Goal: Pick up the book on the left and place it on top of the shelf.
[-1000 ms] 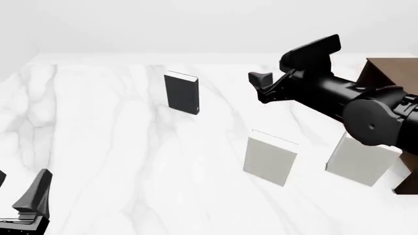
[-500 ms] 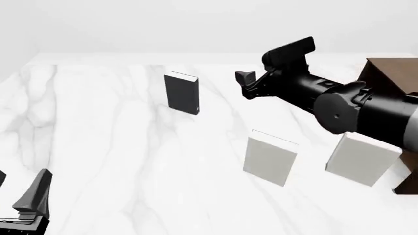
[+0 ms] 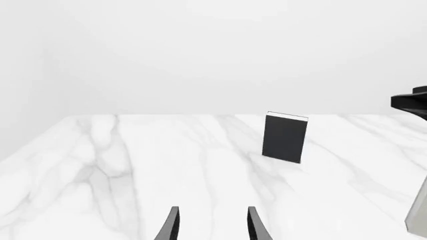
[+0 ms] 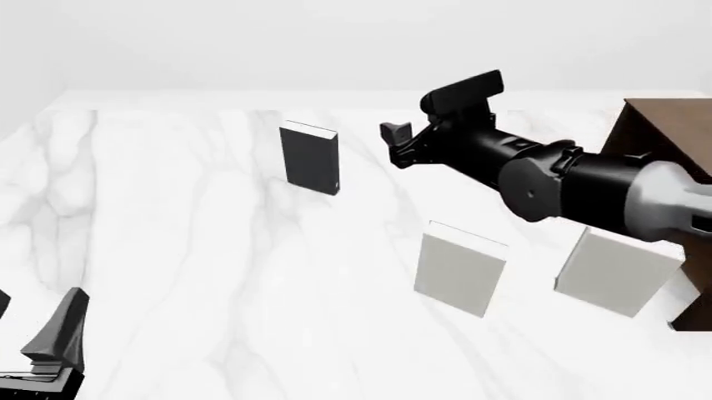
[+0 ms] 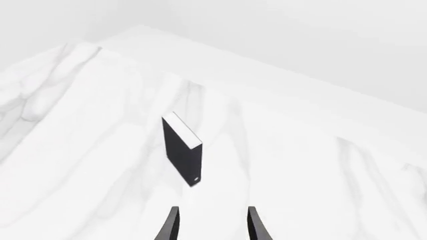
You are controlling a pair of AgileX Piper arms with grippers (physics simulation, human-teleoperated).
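The black book (image 4: 309, 158) stands upright on the marble table, left of centre toward the back; it also shows in the left wrist view (image 3: 285, 137) and the right wrist view (image 5: 183, 150). My right gripper (image 4: 395, 143) hangs open in the air to the right of the book, a short gap away, pointing at it. Its fingertips (image 5: 171, 225) frame empty space. My left gripper (image 4: 50, 333) rests open at the near left edge, far from the book. The dark brown shelf (image 4: 668, 142) stands at the far right, partly behind my right arm.
Two pale grey-white books stand upright in the near right area, one (image 4: 459, 268) near the middle and one (image 4: 618, 271) beside the shelf. The right arm (image 4: 579, 187) stretches above them. The table's far edge (image 4: 333, 93) meets a white wall.
My right arm has swung leftward, carrying its open gripper closer to the black book. The left gripper and all books have stayed put.
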